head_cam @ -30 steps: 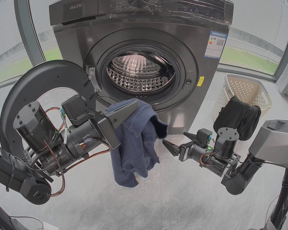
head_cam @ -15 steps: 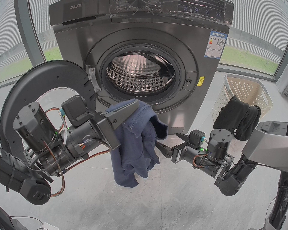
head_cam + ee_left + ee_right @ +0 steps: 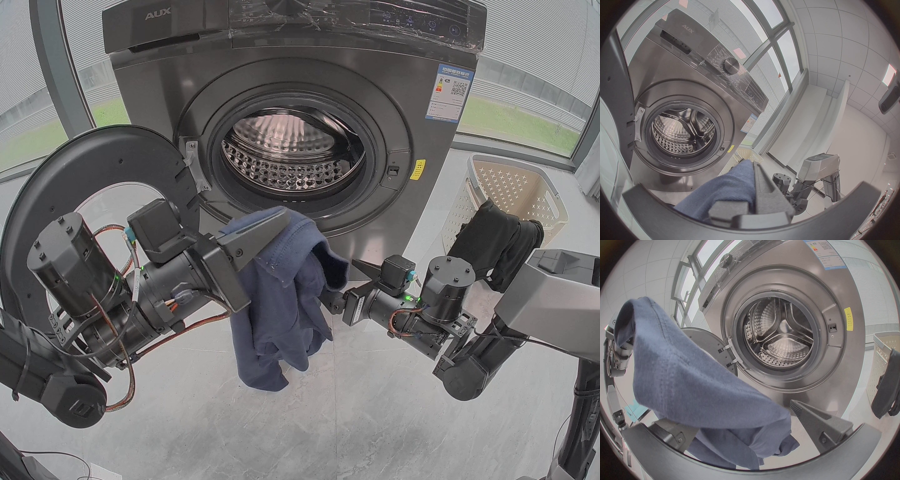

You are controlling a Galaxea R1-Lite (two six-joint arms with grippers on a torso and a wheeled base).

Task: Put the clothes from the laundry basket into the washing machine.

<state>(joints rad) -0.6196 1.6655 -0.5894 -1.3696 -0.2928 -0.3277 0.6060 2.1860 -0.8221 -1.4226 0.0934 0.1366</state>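
Note:
A dark blue garment (image 3: 281,294) hangs from my left gripper (image 3: 269,228), which is shut on its upper fold just below the washing machine's open drum (image 3: 290,153). In the left wrist view the blue garment (image 3: 725,190) sits pinched against a grey finger (image 3: 768,193). My right gripper (image 3: 340,284) is open at the garment's right edge. In the right wrist view the garment (image 3: 693,387) drapes between that gripper's spread fingers (image 3: 818,424). Black clothes (image 3: 494,240) hang over the rim of the beige laundry basket (image 3: 512,187) at the right.
The round washer door (image 3: 81,181) stands swung open on the left, behind my left arm. The basket (image 3: 882,346) sits on the floor right of the machine. Pale tiled floor (image 3: 350,412) lies bare in front.
My right arm has moved left, bringing its open gripper up to the hanging blue garment. The left arm and the garment have stayed put.

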